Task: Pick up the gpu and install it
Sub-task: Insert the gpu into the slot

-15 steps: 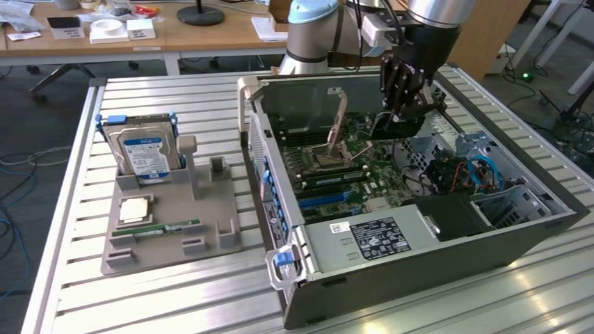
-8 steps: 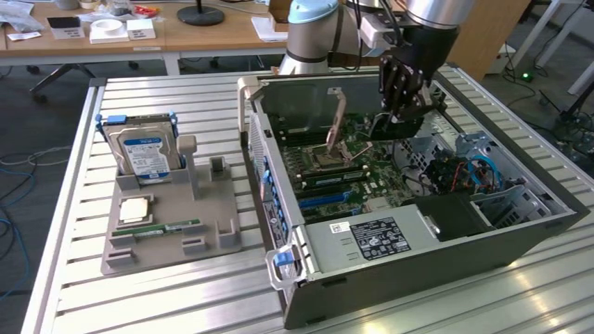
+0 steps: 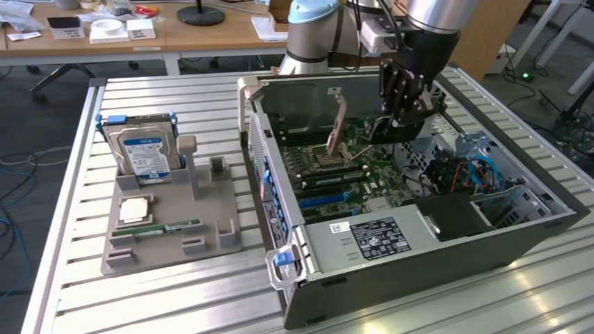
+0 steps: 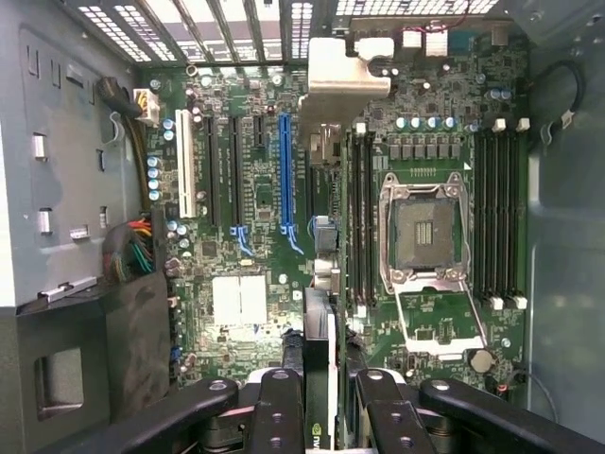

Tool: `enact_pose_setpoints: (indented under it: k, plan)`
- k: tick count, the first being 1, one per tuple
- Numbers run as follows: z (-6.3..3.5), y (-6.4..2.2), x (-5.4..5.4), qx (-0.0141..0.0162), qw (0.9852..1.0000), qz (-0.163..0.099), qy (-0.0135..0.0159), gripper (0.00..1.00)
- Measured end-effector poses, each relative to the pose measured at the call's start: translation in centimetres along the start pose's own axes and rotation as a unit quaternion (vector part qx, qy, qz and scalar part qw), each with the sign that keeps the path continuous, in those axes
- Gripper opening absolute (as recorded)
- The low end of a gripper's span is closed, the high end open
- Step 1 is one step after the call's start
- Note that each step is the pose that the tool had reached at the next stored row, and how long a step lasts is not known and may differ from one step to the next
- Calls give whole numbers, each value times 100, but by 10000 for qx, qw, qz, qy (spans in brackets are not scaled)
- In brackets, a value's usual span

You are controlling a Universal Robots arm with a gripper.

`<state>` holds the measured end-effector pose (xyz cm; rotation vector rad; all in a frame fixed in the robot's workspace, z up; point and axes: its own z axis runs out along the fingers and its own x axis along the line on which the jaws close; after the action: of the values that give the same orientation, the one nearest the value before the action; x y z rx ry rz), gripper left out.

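Gripper fingers pinch the gpu edge-on between them. The arm points downward into the open computer case, holding the card over the motherboard directly beneath the gripper.

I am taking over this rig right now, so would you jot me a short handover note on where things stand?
Gripper: shut on the gpu, which it holds edge-on.
Position: above the motherboard inside the open case. The blue slot is empty.
Done: the gpu is picked up and over the case.
Left: the card is not seated in any slot yet.
Other: the hard drive and RAM stick sit on the grey fixture, at the exterior view's left.
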<state>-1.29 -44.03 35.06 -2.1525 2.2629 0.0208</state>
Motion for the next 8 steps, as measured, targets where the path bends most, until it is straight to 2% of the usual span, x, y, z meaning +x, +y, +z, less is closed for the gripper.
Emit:
enact_pose_setpoints:
  k: [8]
  plan:
    - [37, 41, 3, -1, 10000, -21, 0, 26]
